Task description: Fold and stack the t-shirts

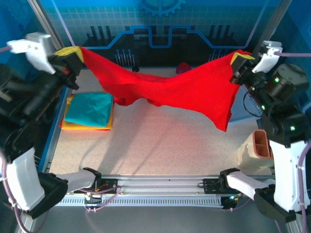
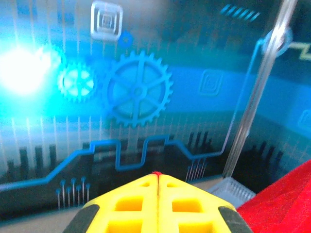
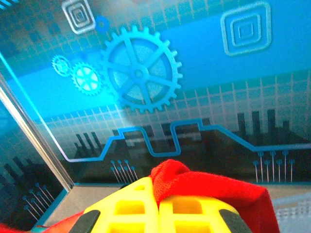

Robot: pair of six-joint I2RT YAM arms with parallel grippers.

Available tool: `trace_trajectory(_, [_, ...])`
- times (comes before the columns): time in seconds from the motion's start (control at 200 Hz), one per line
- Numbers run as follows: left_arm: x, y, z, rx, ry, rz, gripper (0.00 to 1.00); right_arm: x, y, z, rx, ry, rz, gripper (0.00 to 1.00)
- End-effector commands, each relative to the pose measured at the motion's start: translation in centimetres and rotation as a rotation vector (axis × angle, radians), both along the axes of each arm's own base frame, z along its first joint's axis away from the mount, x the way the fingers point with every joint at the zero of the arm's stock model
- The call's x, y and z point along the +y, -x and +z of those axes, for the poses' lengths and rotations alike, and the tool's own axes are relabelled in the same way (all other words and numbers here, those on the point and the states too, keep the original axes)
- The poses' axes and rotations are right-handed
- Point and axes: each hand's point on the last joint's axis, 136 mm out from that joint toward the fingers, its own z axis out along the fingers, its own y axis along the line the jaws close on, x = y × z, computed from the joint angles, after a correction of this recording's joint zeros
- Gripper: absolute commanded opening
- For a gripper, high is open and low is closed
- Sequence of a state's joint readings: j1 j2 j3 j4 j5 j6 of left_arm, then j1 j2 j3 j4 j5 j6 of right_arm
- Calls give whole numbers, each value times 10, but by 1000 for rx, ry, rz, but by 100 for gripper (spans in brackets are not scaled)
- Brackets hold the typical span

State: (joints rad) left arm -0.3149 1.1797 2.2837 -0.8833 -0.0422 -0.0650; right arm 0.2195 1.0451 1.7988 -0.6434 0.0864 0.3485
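red t-shirt (image 1: pixel 170 90) hangs in the air over the table (image 1: pixel 160 145), strung between the two arms, its loose corner dangling lowest on the right. the left gripper (image 1: pixel 68 60) is clamped on one top corner and the right gripper (image 1: pixel 241 62) on the other. on the right wrist a thick fold of red bunches out between the closed yellow fingers (image 3: pixel 131 208). on the left wrist just a thin red line shows at the seam of the shut fingers, so that hold looks slim. i'd judge that pulling the arms further apart could slip the cloth out there. it might then drop in a heap or land on the folded stack (image 1: pixel 90 111) of teal, yellow and orange shirts at the table's left edge. a tan bin (image 1: pixel 252 145) stands beside the right arm, contents unclear. a white lattice basket (image 2: pixel 232 190) sits by the far wall; what it holds i can't tell.
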Motion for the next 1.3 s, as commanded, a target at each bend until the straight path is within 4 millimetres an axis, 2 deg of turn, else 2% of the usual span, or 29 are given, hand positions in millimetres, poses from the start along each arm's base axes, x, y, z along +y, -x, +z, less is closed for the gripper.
trace_trajectory(0.0, [3,47,45,-208,2,-58,0,0,34,37,-142,-4,44,0])
trace_trajectory(0.14, [0,74,62,-295,25,-119,0,-6,63,48,-206,-39,45,0])
trace_trajectory(0.25, [4,74,71,-331,29,-91,0,-18,73,52,-225,-72,-7,0])
trace_trajectory(0.38, [4,48,66,-301,21,-46,0,-17,59,38,-156,-76,-16,0])
trace_trajectory(0.45, [3,27,57,-266,19,-16,0,-13,42,19,-66,-75,-16,0])
trace_trajectory(0.53, [0,-5,37,-195,-3,22,0,-8,18,-11,64,-82,-20,0])
trace_trajectory(0.61, [-5,-47,5,-109,-44,66,0,0,-10,-48,214,-83,-19,0])
trace_trajectory(0.71, [-6,-103,-47,36,-62,112,0,18,-45,-103,390,-96,23,0])
trace_trajectory(0.866, [15,-186,-156,314,29,140,0,41,-88,-197,657,-110,61,0])
trace_trajectory(0.981, [28,-239,-240,497,68,153,0,48,-116,-266,808,-104,52,0])
trace_trajectory(1.076, [33,-281,-300,648,98,129,0,50,-140,-312,914,-148,67,0])
trace_trajectory(1.176, [29,-317,-341,744,122,91,0,44,-164,-345,978,-218,69,0])
trace_trajectory(1.296, [23,-344,-362,773,152,64,0,34,-186,-364,985,-269,59,0])
